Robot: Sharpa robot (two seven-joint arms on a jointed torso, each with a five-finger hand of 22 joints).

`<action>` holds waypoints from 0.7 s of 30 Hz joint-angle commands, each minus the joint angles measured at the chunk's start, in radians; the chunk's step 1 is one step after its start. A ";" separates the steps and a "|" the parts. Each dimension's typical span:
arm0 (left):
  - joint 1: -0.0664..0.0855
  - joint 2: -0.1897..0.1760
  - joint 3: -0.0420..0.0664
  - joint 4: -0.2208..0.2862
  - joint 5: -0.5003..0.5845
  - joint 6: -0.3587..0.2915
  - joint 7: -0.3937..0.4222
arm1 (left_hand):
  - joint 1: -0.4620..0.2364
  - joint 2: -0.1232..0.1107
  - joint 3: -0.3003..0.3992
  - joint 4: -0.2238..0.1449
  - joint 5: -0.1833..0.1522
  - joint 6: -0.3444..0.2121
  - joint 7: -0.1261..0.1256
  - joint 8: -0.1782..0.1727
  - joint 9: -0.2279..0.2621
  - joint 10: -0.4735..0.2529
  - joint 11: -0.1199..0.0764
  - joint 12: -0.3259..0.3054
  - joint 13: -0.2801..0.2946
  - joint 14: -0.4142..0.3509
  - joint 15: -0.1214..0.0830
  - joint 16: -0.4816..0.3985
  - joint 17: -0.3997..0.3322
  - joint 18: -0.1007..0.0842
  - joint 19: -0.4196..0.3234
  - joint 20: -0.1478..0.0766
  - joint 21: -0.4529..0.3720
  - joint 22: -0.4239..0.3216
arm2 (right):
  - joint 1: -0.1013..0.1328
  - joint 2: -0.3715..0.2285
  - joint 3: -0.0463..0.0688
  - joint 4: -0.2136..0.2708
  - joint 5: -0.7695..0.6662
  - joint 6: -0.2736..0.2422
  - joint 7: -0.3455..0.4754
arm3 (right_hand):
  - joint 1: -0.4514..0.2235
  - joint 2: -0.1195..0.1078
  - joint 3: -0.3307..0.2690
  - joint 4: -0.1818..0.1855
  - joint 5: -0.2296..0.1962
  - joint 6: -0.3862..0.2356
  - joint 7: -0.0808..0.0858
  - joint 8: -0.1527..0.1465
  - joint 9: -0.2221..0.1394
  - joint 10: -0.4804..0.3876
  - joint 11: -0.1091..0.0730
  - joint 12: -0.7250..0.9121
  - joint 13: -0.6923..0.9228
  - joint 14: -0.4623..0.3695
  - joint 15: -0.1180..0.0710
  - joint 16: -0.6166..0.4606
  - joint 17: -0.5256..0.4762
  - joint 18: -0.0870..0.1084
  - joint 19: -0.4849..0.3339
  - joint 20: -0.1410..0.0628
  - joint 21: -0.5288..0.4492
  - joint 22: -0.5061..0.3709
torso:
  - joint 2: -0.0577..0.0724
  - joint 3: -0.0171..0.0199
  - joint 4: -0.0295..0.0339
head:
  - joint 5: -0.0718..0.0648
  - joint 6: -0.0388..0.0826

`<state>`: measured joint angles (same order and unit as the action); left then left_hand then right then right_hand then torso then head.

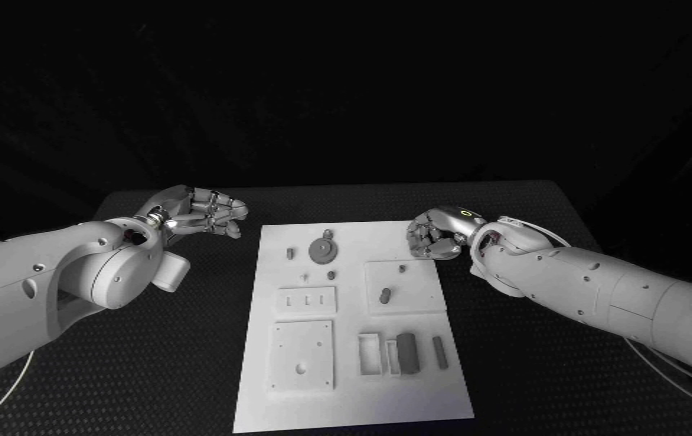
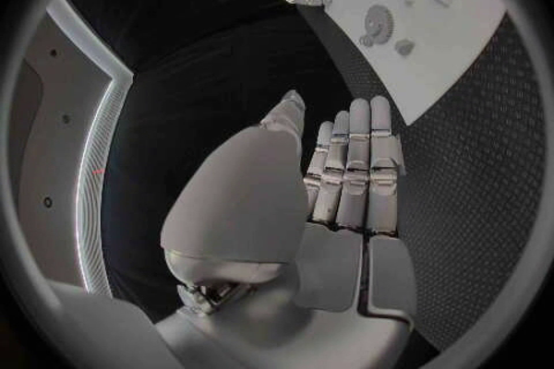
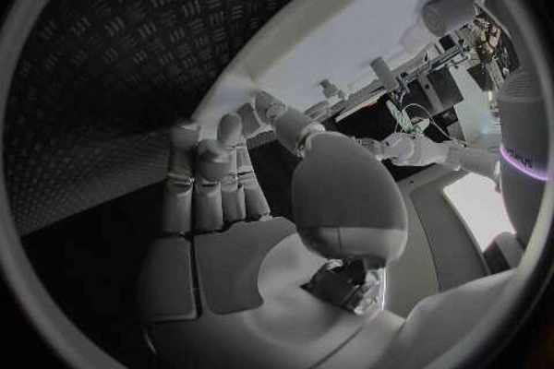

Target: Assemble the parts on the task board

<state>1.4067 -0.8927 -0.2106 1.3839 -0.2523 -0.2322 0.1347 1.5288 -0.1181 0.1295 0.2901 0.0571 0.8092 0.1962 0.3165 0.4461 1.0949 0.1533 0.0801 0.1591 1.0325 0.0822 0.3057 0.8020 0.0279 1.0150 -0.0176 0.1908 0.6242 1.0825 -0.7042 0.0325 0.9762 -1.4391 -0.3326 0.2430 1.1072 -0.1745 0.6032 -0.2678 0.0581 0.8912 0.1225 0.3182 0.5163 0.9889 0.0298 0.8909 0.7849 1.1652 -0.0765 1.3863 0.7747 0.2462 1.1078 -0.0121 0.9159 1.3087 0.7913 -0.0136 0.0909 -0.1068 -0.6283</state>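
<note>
L robot hand (image 1: 202, 212) open, R robot hand (image 1: 437, 233) curled, empty

A white board of parts on a black table (image 1: 173, 356) with a dotted grip texture, and pitch-dark backdrop behind its far edge.

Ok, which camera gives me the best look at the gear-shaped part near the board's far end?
The head view: the gear-shaped part lies unobstructed on the task board, seen from above. The left wrist view shows it small and distorted. In the right wrist view I cannot pick it out for certain.
</note>
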 commanded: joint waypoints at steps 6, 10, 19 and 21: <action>0.000 0.000 0.001 0.001 -0.004 0.014 0.006 | 0.012 -0.001 -0.007 -0.001 -0.004 -0.008 0.001 -0.004 -0.001 -0.002 0.002 -0.004 -0.001 0.007 0.001 -0.006 0.002 0.019 0.005 0.001 -0.007 0.001 | -0.012 0.003 -0.005 -0.006 -0.025 0.023 -0.003 | 0.002 0.041 0.013 0.002 0.000 0.054 0.002 0.018 0.013 0.005 -0.015 0.024 0.009 0.000 -0.016 0.008 0.001 0.016 0.007 -0.002 0.002 0.016 | 0.000 -0.0006 0.0006 | 0.000 -0.001; 0.000 0.000 0.001 0.001 -0.004 0.014 0.006 | 0.012 -0.001 -0.007 -0.001 -0.004 -0.008 0.001 -0.003 -0.001 -0.002 0.002 -0.004 -0.001 0.007 0.001 -0.007 0.002 0.019 0.006 0.001 -0.007 0.001 | -0.013 0.003 -0.005 -0.009 -0.028 0.015 -0.002 | 0.005 0.065 0.019 0.001 0.000 0.073 -0.005 0.023 0.018 0.011 -0.021 0.039 0.014 0.002 -0.022 0.010 0.002 0.016 0.010 -0.004 0.006 0.017 | 0.000 -0.0007 0.0009 | -0.001 -0.002; 0.000 0.000 0.001 0.001 -0.005 0.016 0.008 | 0.014 0.002 -0.006 -0.002 -0.004 -0.004 -0.001 -0.001 0.000 0.001 0.000 -0.003 0.000 0.007 0.001 -0.008 0.004 0.019 0.006 0.001 -0.008 0.002 | -0.013 0.003 -0.005 -0.005 -0.028 -0.004 0.001 | -0.001 0.096 0.020 -0.001 0.000 0.101 -0.016 0.028 0.025 0.019 -0.031 0.072 0.033 0.008 -0.033 0.016 0.003 0.016 0.014 -0.007 0.013 0.018 | 0.000 -0.0007 0.0007 | 0.000 -0.002; 0.000 0.000 0.001 0.001 -0.007 0.018 0.007 | 0.015 0.002 -0.006 -0.002 -0.004 -0.003 -0.002 0.000 0.001 0.002 0.000 -0.002 0.000 0.008 0.001 -0.009 0.004 0.019 0.006 0.001 -0.008 0.002 | -0.013 0.002 -0.005 -0.002 -0.026 -0.010 0.002 | -0.002 0.096 0.019 -0.002 0.000 0.104 -0.017 0.029 0.027 0.020 -0.033 0.075 0.035 0.009 -0.033 0.017 0.003 0.016 0.015 -0.007 0.014 0.018 | 0.000 -0.0007 0.0007 | 0.000 -0.002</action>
<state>1.4067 -0.8934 -0.2106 1.3831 -0.2535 -0.2305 0.1346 1.5327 -0.1142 0.1295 0.2901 0.0571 0.8092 0.1962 0.3165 0.4463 1.0949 0.1533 0.0801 0.1592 1.0326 0.0822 0.3019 0.8054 0.0373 1.0150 -0.0175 0.1868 0.6250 1.0772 -0.7026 0.0324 0.9735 -1.4428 -0.3559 0.2485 1.1032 -0.0891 0.6199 -0.2678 0.0578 0.9547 0.0723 0.3434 0.5373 1.0080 0.0033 0.9635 0.8192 1.1736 -0.1038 1.4001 0.7769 0.2552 1.1159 -0.0200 0.9274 1.3087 0.7913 -0.0144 0.0916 -0.1073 -0.6308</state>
